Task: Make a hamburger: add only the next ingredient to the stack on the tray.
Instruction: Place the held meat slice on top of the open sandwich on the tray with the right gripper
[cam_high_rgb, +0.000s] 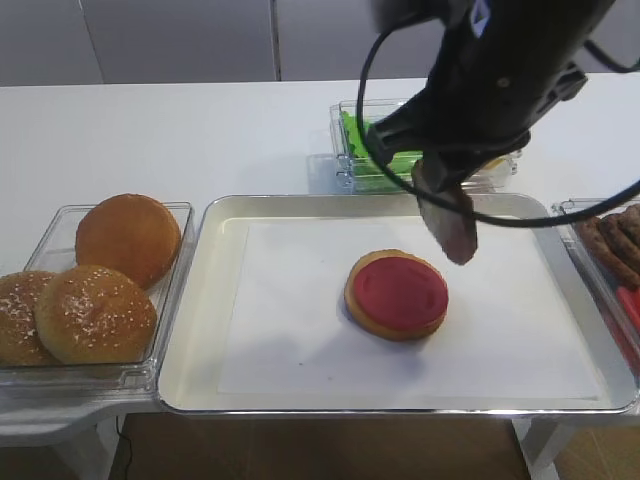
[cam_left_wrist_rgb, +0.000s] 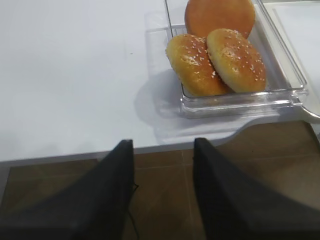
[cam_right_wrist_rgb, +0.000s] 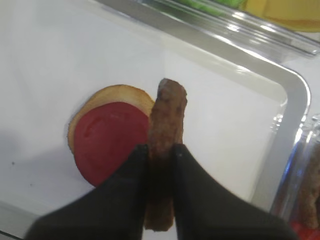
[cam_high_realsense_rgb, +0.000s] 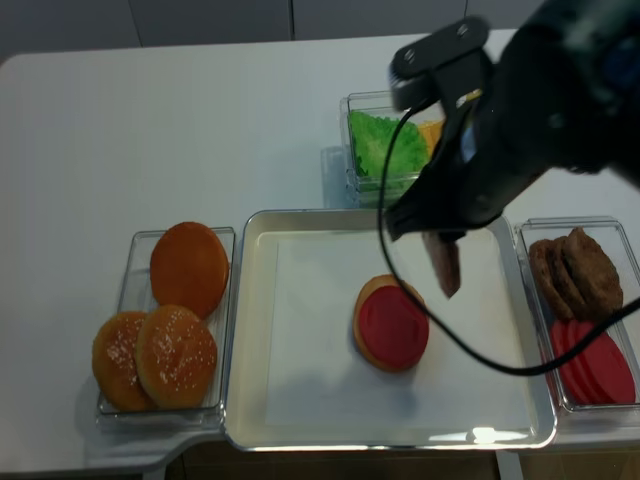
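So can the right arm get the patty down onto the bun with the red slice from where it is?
Probably yes. The right gripper holds the patty edge-on above the tray, beside the bun stack, with nothing between them.

Three buns (cam_high_realsense_rgb: 170, 320), one stack (cam_high_realsense_rgb: 391, 324), one held patty (cam_high_realsense_rgb: 441, 262), perhaps three more patties (cam_high_realsense_rgb: 574, 271), one tray (cam_high_realsense_rgb: 250, 400).

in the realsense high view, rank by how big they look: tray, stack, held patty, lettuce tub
1. tray
2. stack
3. lettuce tub, partly hidden by the arm, so unsure
4. held patty, seen edge-on
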